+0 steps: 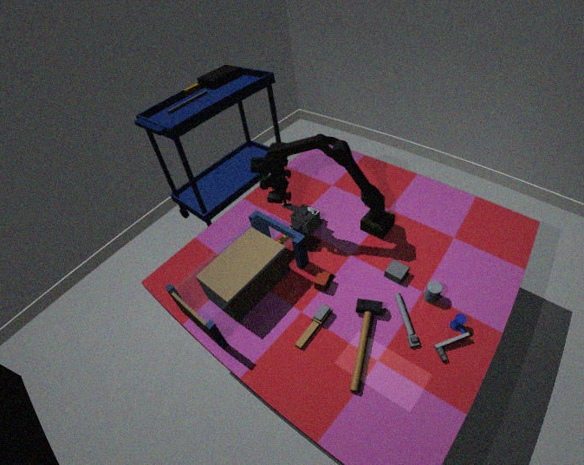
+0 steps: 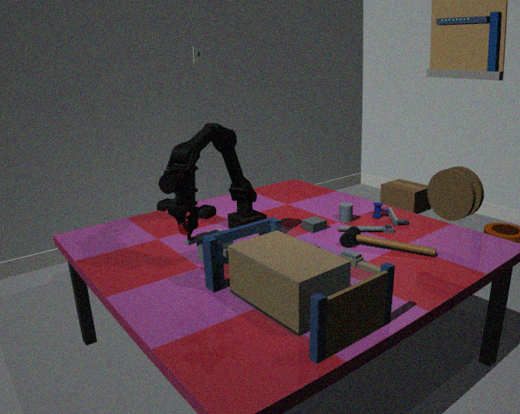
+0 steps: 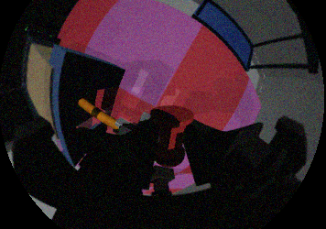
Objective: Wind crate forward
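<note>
Evidently the winding is under way, so the sensible course is to stop and clear the orange-handled tool from the crate's path before a slow, even crank, watching the crate (image 1: 239, 264) stay flat as its front nears the steel frame (image 1: 277, 228). The crate sits mid-desk inside the guard cubby, its front just behind the frame; whether they touch I cannot tell. The gripper (image 1: 278, 196) hangs over the winch (image 1: 304, 220) toward the desk's far edge, its fingers narrowly set and clamped on a red knob (image 3: 178, 119), seemingly the winch handle's grip. A blue-knobbed crank (image 1: 454, 337) lies unused near the opposite corner.
</note>
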Motion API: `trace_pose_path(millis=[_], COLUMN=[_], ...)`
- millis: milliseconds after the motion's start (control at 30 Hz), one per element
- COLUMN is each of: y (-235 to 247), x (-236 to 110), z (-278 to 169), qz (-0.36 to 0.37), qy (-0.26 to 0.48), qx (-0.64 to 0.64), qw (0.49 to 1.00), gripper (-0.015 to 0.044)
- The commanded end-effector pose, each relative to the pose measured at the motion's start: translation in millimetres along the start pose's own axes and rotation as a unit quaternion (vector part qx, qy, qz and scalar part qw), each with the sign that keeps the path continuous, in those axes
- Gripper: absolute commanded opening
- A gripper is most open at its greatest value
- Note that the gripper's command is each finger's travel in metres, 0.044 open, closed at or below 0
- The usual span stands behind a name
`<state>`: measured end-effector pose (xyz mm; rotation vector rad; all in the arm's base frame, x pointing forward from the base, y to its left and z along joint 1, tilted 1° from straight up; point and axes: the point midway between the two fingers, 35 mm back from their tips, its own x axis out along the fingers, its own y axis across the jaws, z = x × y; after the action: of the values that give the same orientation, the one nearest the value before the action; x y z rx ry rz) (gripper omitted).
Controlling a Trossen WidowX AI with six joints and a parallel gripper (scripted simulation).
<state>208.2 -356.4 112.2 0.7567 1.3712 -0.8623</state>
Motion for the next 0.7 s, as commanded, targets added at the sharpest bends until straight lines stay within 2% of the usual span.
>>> trace_pose_path(millis=[0, 667], y=[30.1, 41.5], x=[7.5, 6.9], z=[-4.9, -4.7], qz=[0.024, 0.024], qy=[0.018, 0.018], qx=[-0.019, -0.019], qw=[0.999, 0.999], gripper=[0.0, 0.0])
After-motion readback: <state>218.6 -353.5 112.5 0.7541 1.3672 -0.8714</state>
